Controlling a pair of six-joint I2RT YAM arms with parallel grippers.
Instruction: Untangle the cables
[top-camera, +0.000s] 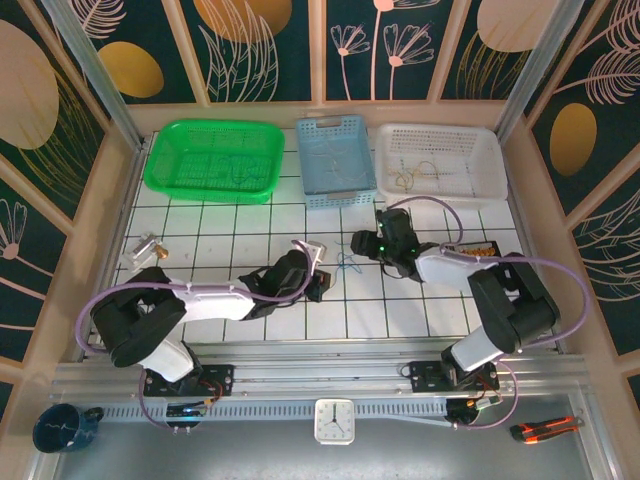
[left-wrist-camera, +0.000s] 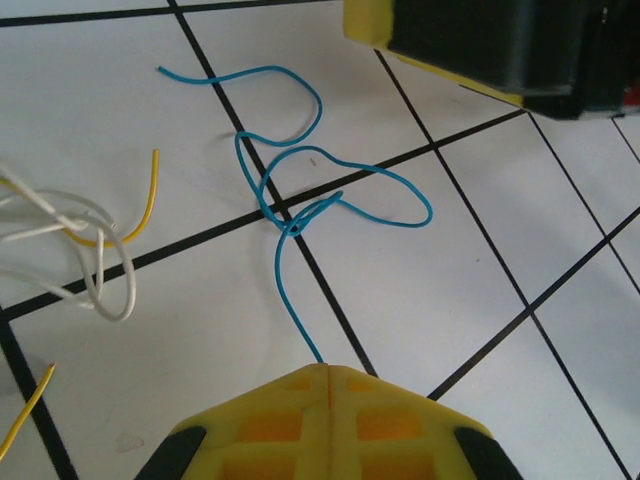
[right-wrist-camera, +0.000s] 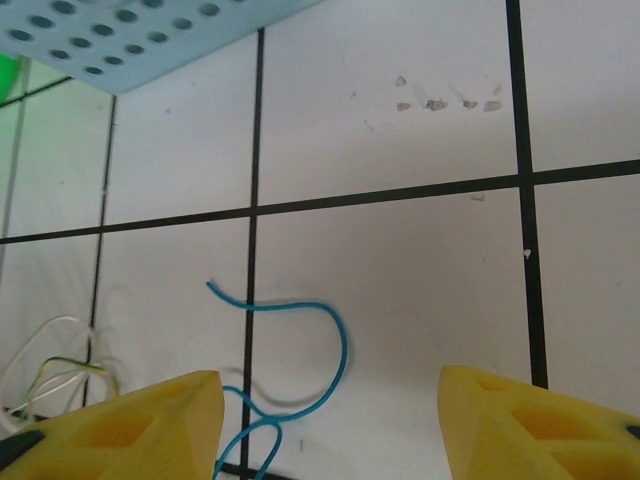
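So the left claw (left-wrist-camera: 328, 372) is clenched tight, yellow fingertips pressed together, and it's got the near end of the blue cable (left-wrist-camera: 297, 222) pinched right at the tip. From there the blue cable runs away across the white gridded counter (left-wrist-camera: 480, 300), goes through a small knot-like crossing over a black grid line, then loops around a couple of times before its free end trails off. Off to the left of it in the left wrist view is a loose bunch of white cables (left-wrist-camera: 120, 316) with a yellow cable (left-wrist-camera: 154, 180) curling through them, near the blue one but not touching it as far as I can see. The right claw (right-wrist-camera: 330, 375) is released, jaws standing wide apart just above the counter, with a curl of the blue cable lying on the surface in the gap between them, not gripped. From the top camera, the two claws face each other mid-counter, left claw (top-camera: 320, 284) and right claw (top-camera: 360, 243), with the blue cable (top-camera: 348, 265) between them. Along the far edge sit a green basket (top-camera: 212, 126), a blue basket (top-camera: 336, 190) and a white basket (top-camera: 440, 129), and there's a tan wire (top-camera: 405, 181) lying inside the white one.
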